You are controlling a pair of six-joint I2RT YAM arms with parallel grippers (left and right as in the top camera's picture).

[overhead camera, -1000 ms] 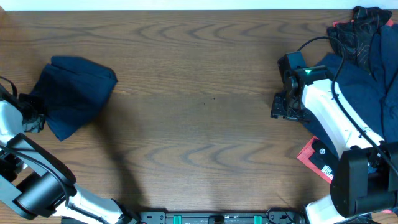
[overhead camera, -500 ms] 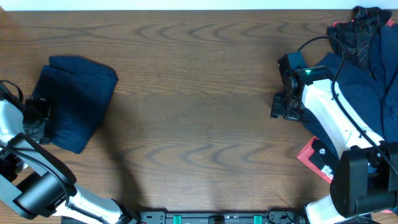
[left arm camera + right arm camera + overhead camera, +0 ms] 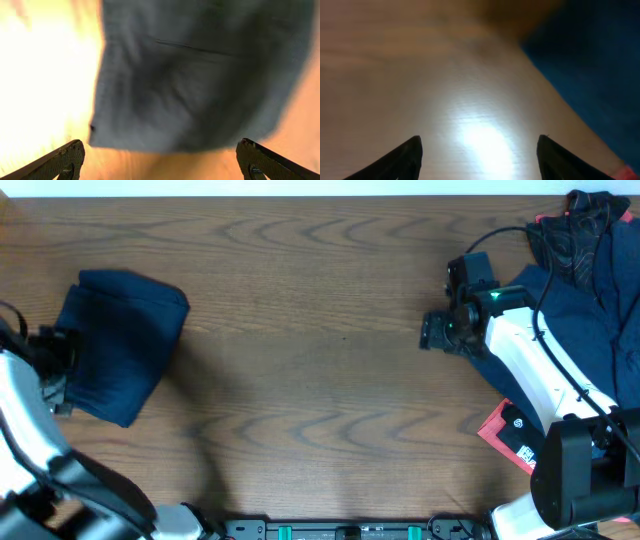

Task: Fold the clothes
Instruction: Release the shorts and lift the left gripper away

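I see my left claw [image 3: 160, 144] spread wide beside the folded garment [image 3: 125, 345]; my right claw [image 3: 480, 140] gapes empty over the counter [image 3: 320, 350].

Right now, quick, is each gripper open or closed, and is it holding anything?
Left gripper: jaws open, holding nothing.
Right gripper: jaws open, holding nothing.

A folded navy garment [image 3: 125, 345] lay as a compact, slanted bundle on the left of the wooden table [image 3: 320, 380], with the left gripper [image 3: 60, 368] at its left edge. On the right, a loose heap of navy clothes [image 3: 595, 300] reached the table's edge, and a dark red-trimmed garment [image 3: 575, 225] lay at the far corner. The right gripper [image 3: 433, 333] hung over bare wood just left of the heap. A red garment [image 3: 505, 430] lay beside the right arm.
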